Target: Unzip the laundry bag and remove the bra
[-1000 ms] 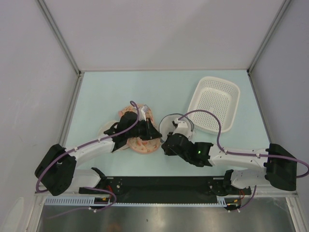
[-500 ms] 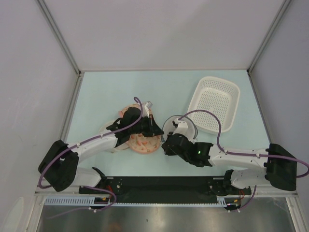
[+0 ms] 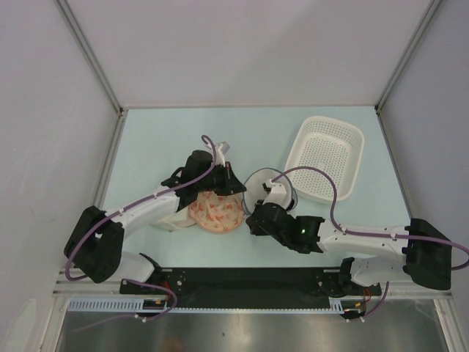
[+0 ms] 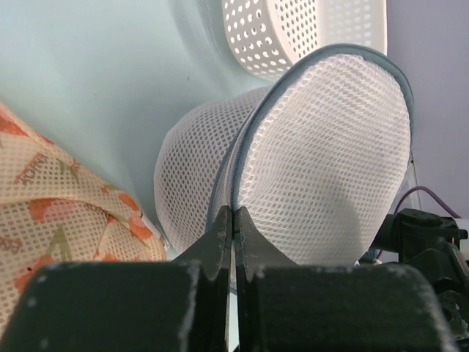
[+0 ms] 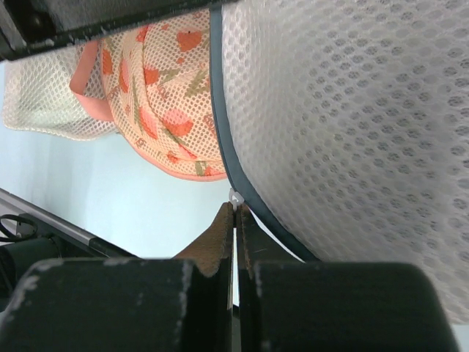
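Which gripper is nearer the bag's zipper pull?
Right. The right gripper has the zipper pull at its fingertips; the left gripper pinches the laundry bag at its rim elsewhere.

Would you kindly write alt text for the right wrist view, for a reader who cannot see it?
The right gripper, fingers closed, pinches a small silvery zipper pull on the dark zipper band of the white mesh laundry bag, which fills the right side. A peach floral item lies upper left.

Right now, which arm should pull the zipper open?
Right. The right gripper appears shut on the silver zipper pull of the laundry bag; the left gripper only pinches the bag's rim, anchoring it.
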You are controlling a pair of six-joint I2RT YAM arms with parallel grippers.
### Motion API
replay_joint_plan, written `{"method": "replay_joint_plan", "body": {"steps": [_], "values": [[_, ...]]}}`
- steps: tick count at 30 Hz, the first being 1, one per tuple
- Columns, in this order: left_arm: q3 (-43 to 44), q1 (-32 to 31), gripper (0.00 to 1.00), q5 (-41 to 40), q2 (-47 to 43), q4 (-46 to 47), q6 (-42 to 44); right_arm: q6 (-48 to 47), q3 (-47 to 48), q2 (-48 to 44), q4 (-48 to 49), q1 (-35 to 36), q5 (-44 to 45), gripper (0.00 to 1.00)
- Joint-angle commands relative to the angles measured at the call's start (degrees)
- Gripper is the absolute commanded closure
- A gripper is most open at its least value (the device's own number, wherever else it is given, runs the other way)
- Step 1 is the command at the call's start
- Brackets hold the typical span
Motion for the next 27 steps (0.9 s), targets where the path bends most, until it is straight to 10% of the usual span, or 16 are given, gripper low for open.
{"method": "replay_joint_plan", "body": {"steps": [1,8,15,27], "values": [[4.42,1.69,1.00,-0.80,1.74,0.75,3.37,1.08,0.56,-1.24,-0.83,0.86,0.81,1.00],[6.54,1.96,1.00,0.87,3.51,0.04,4.08,1.09,0.47,-1.15,-0.83,0.86,0.99,1.00],[4.26,1.96,0.29,1.31,0.44,-0.13,2.85,1.17,0.47,-0.80,-0.48,0.86,0.98,1.00],[-7.86,0.99,0.20,3.15,-6.51,3.02,-2.69,1.09,0.65,0.25,1.19,0.86,0.55,1.00]]}}
